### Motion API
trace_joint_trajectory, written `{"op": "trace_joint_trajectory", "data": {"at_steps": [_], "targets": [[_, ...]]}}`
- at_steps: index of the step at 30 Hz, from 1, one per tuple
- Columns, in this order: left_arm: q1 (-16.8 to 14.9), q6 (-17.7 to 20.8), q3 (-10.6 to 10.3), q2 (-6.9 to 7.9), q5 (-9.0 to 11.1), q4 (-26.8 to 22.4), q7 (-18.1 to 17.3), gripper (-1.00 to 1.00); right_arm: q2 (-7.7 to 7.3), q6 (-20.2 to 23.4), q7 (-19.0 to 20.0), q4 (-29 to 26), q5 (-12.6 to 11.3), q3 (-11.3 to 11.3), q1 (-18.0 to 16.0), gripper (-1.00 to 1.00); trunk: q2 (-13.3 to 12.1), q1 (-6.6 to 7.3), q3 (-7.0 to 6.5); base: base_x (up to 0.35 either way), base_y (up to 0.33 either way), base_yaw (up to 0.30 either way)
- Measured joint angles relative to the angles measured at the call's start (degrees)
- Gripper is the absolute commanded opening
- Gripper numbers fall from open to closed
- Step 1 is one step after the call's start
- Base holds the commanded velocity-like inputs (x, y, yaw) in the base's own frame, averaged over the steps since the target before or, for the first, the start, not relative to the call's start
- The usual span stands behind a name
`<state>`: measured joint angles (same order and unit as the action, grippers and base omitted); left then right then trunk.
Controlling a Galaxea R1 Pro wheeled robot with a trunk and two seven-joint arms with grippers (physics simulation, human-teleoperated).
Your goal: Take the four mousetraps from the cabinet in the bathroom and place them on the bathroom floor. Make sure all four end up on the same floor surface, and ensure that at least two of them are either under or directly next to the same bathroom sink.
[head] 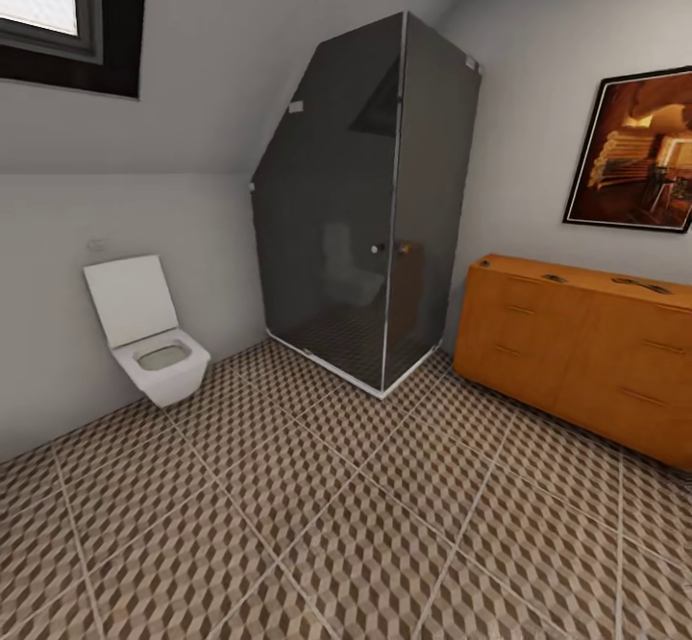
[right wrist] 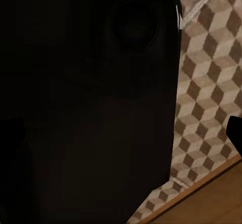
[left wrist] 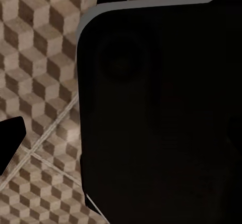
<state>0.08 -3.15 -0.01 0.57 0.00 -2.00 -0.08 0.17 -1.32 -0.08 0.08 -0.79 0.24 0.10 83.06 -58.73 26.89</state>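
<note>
The orange-brown cabinet (head: 577, 352) stands against the right wall in the head view. At least three small flat dark shapes lie on its top, one (head: 553, 278) near the left end and the others further right; they look like mousetraps but are too small to make out. The cube-patterned bathroom floor (head: 317, 525) spreads across the foreground. The sink is out of view. My left gripper (left wrist: 121, 138) and right gripper (right wrist: 123, 133) hang open over the floor beside my dark body, with one fingertip (left wrist: 10, 138) and another fingertip (right wrist: 235, 132) at the frame edges, nothing between them.
A white wall-hung toilet (head: 154, 342) with raised lid is at the left. A grey glass shower cubicle (head: 365, 208) fills the far corner. A dark-framed picture (head: 639, 150) hangs above the cabinet. A window (head: 58, 6) sits in the sloped ceiling.
</note>
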Motion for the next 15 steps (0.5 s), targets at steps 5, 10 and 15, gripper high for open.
{"op": "trace_joint_trajectory", "data": {"at_steps": [5,10,15], "targets": [[0.0,-0.02,-0.01,-0.02,0.0,0.0,0.0,1.0,0.0,0.0,0.0,0.0,0.0,0.0,0.0,1.0,0.0,0.0,0.0,0.0,0.0,-0.25],[0.0,0.02,-0.02,-0.03,0.0,0.0,0.0,1.0,0.0,-0.02,0.0,0.0,0.0,0.0,0.0,1.0,0.0,0.0,0.0,0.0,0.0,-0.25],[0.0,0.03,-0.02,0.01,0.0,0.0,0.0,1.0,0.0,-0.02,0.0,0.0,0.05,0.0,0.0,1.0,0.0,0.0,0.0,0.0,0.0,-0.25]]}}
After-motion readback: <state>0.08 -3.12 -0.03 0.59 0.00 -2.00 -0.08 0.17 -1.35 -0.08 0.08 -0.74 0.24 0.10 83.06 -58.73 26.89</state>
